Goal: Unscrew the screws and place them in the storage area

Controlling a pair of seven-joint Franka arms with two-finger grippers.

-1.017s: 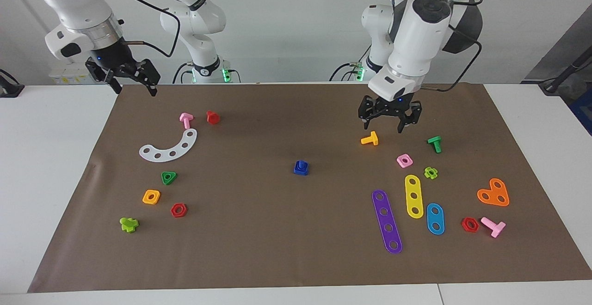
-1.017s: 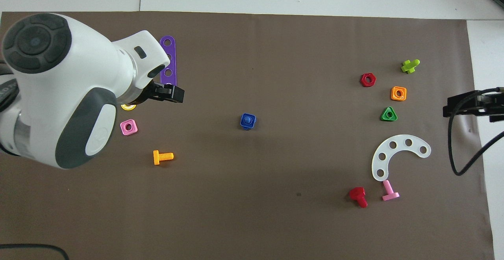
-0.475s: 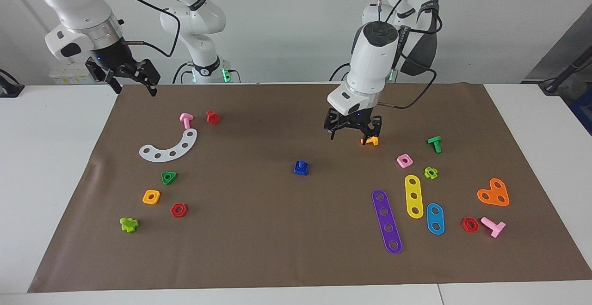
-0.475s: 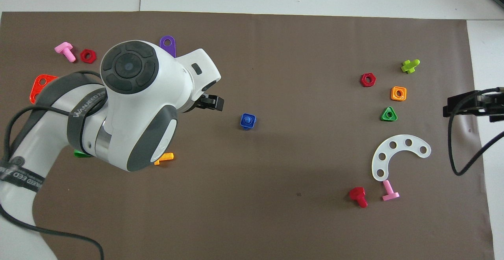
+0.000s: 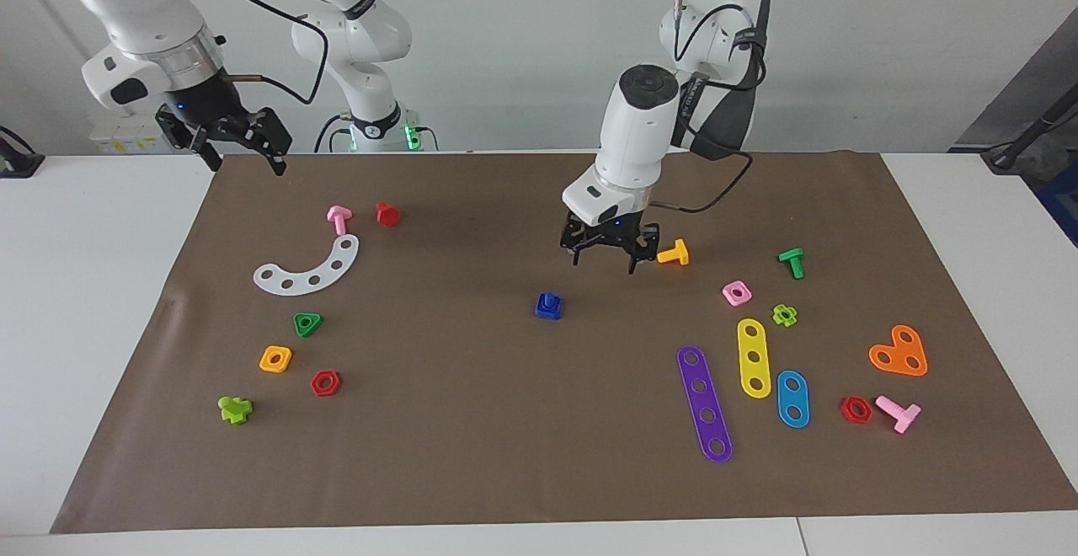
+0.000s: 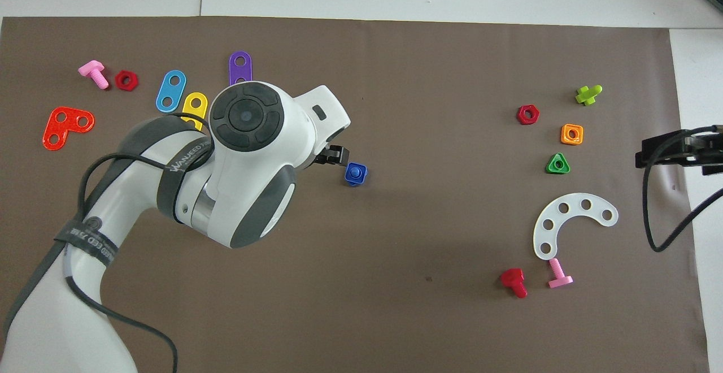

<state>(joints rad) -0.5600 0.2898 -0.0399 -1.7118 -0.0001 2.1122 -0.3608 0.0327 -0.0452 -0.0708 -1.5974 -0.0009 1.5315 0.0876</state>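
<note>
Dark-blue screw (image 5: 548,306) upright in square nut, mid-mat; left gripper (image 5: 603,257) fingers spread, empty; right gripper (image 5: 244,152) likewise.

My left arm's dark grey strap (image 6: 182,161) carries pale print that I read as "WANJEED", followed by smaller characters I cannot make out. A second band (image 6: 85,240) lower on the same arm shows letters like "EED". Nothing else is legible.
</note>
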